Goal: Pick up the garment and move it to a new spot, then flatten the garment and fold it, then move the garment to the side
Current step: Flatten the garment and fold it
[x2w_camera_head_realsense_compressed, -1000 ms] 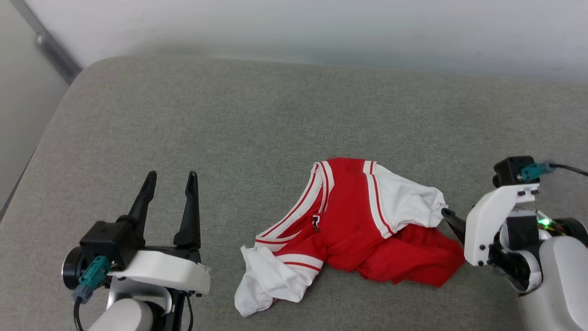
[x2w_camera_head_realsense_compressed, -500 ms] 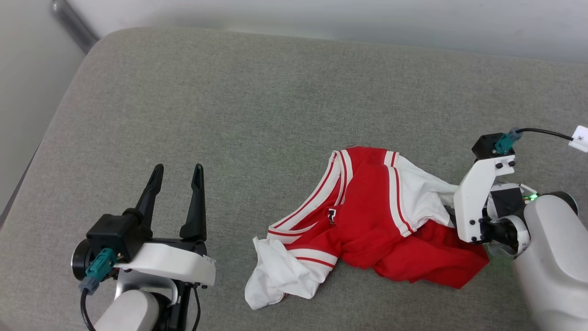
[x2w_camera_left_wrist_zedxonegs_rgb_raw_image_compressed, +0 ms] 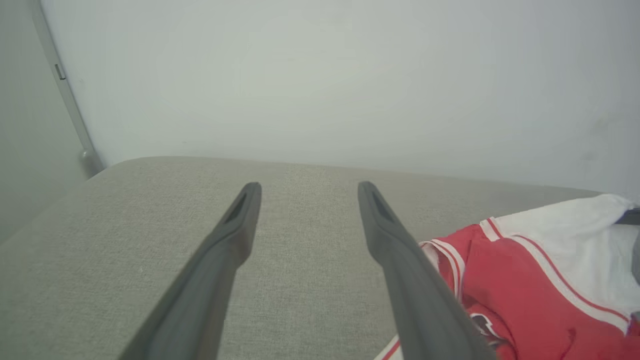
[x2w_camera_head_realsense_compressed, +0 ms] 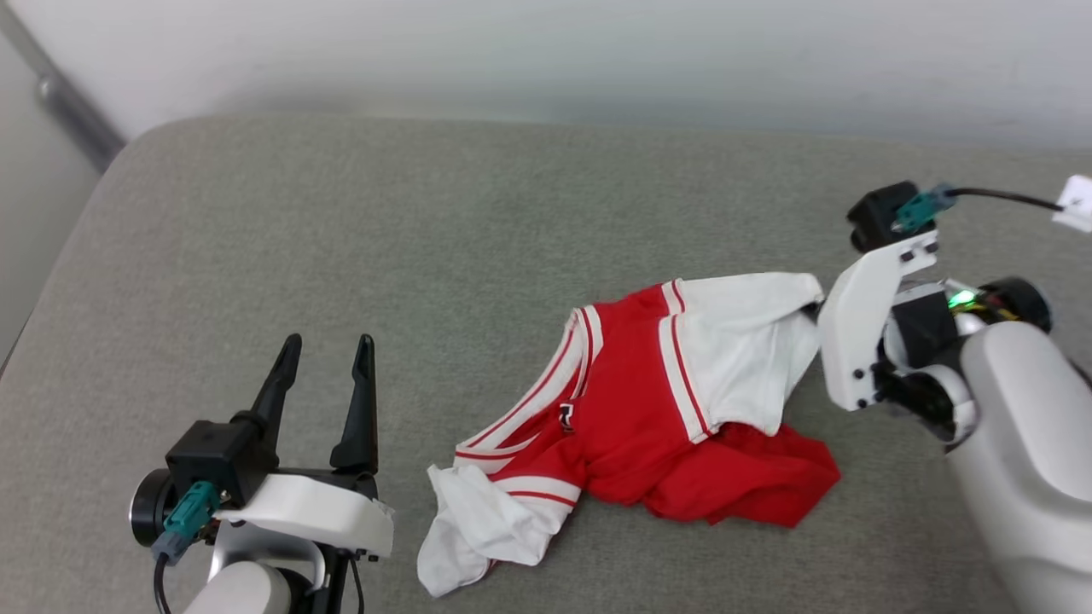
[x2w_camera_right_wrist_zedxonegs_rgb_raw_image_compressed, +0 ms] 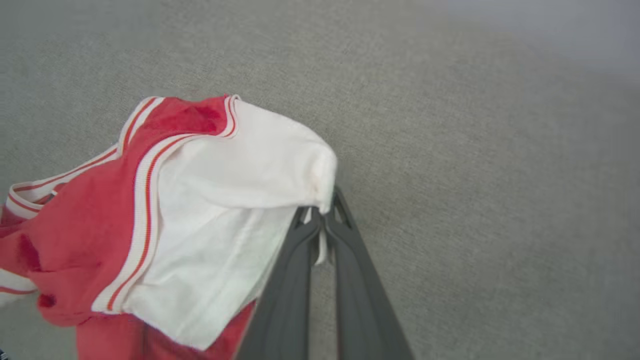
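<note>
The shirt (x2w_camera_head_realsense_compressed: 648,409) lies crumpled on the grey cushion (x2w_camera_head_realsense_compressed: 341,213), approx. centre-right in front of the robot. The R gripper (x2w_camera_right_wrist_zedxonegs_rgb_raw_image_compressed: 324,216) pinches the edge of one white sleeve (x2w_camera_right_wrist_zedxonegs_rgb_raw_image_compressed: 240,190), which is raised a bit; the red body rests on the cushion. The L gripper (x2w_camera_head_realsense_compressed: 328,339) has its fingers spread wide w/ nothing between them, well apart from the shirt. The fabric looks light, soft & limp, so from one pinch it will probably hang, bunch and drag. A striped seam or the hem probably gives a firmer hold; flattening probably needs two holds.
</note>
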Robot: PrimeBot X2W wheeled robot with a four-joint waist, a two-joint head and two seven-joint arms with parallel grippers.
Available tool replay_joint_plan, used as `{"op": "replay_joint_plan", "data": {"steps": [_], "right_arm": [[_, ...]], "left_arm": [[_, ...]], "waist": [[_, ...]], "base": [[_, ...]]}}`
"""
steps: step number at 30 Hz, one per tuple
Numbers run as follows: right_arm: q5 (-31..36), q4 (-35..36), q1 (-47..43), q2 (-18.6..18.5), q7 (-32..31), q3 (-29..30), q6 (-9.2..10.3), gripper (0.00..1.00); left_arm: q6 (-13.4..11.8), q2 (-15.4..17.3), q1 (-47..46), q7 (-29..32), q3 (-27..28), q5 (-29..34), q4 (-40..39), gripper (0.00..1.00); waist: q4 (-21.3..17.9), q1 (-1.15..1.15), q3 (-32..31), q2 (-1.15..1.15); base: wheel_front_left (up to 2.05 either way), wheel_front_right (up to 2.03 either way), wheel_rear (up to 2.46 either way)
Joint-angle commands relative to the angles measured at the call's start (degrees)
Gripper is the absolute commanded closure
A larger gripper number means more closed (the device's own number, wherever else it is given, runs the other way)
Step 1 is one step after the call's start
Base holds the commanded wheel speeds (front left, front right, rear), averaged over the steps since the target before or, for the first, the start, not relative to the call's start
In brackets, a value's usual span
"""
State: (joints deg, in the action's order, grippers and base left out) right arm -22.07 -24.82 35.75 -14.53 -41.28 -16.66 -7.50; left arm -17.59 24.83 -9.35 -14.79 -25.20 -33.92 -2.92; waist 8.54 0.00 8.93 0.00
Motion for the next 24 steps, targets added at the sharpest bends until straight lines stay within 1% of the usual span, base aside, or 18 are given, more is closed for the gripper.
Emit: {"op": "replay_joint_plan", "data": {"steps": [1, 3, 5, 7, 9, 12, 15, 18, 21, 22, 23, 24], "right_arm": [[0.25, 3.31, -1.85, -1.87, 0.28, 1.34, 0.03, 1.0], [0.72, 6.88, -4.18, -3.02, 0.02, 3.42, 0.03, 1.0], [1.41, 10.68, -7.18, -4.13, -0.2, 6.71, 0.03, 1.0], [2.34, 14.38, -11.33, -4.66, -1.14, 10.67, 0.03, 1.0], [3.08, 17.86, -16.2, -4.32, -2.34, 15.05, 0.02, 1.0], [4.33, 21.9, -23.82, -2.38, -4.19, 22.05, 0.02, 1.0], [4.8, 23.76, -31.12, 1.3, -4.93, 28.27, 0.02, 1.0], [5.26, 22.83, -36.92, 5.09, -4.59, 32.45, 0.02, 1.0], [5.73, 20.07, -40.36, 7.55, -3.43, 34.03, 0.03, 1.0], [5.37, 18.31, -40.88, 8.67, -1.57, 34.1, 0.02, 0.54], [5.41, 17.51, -41.1, 8.95, -0.56, 33.8, 0.02, 0.0], [5.08, 16.96, -41.02, 9.27, 0.91, 33.45, 0.02, 0.0]], "left_arm": [[-0.47, 0.31, 1.17, 0.29, -0.12, 0.24, -0.15, 0.0], [-0.76, 0.35, 1.67, 0.5, -0.22, 0.1, -0.44, 0.0], [-1.09, 0.45, 2.25, 0.8, -0.34, -0.02, -0.71, 0.0], [-1.42, 0.61, 2.81, 0.94, -0.26, -0.12, -1.0, 0.0], [-1.6, 0.78, 3.21, 1.17, -0.21, -0.25, -1.31, 0.0], [-1.96, 1.08, 3.48, 1.49, -0.17, -0.4, -1.72, 0.0], [-2.0, 1.26, 3.55, 1.8, -0.08, -0.51, -1.86, 0.0], [-2.09, 1.44, 3.74, 2.16, 0.04, -0.85, -1.56, 0.0], [-2.27, 1.6, 4.0, 2.44, 0.06, -1.1, -1.2, 0.0], [-2.44, 1.73, 4.14, 2.65, 0.12, -1.16, -0.97, 0.0], [-2.48, 1.83, 4.26, 2.77, 0.16, -1.23, -0.91, 0.0], [-2.54, 1.92, 4.37, 2.82, 0.14, -1.3, -0.8, 0.0]], "waist": [[-2.29, 0.0, -2.3, 0.0], [-3.2, 0.0, -3.11, 0.0], [-4.0, 0.0, -3.74, 0.0], [-4.65, 0.0, -4.25, 0.0], [-5.22, 0.0, -4.52, 0.0], [-5.74, 0.0, -4.5, 0.0], [-6.0, 0.0, -4.29, 0.0], [-6.16, 0.0, -4.24, 0.0], [-6.22, 0.0, -4.3, 0.0], [-6.34, 0.0, -4.38, 0.0], [-6.38, 0.0, -4.42, 0.0], [-6.4, 0.0, -4.44, 0.0]], "base": [[0.0, 0.0, 0.0], [0.0, 0.0, 0.0], [0.0, 0.0, 0.0], [0.0, 0.0, 0.0], [0.0, 0.0, 0.0], [0.0, 0.0, 0.0], [0.0, 0.0, 0.0], [0.0, 0.0, 0.0], [0.0, 0.0, 0.0], [0.0, 0.0, 0.0], [0.0, 0.0, 0.0], [0.0, 0.0, 0.0]]}}
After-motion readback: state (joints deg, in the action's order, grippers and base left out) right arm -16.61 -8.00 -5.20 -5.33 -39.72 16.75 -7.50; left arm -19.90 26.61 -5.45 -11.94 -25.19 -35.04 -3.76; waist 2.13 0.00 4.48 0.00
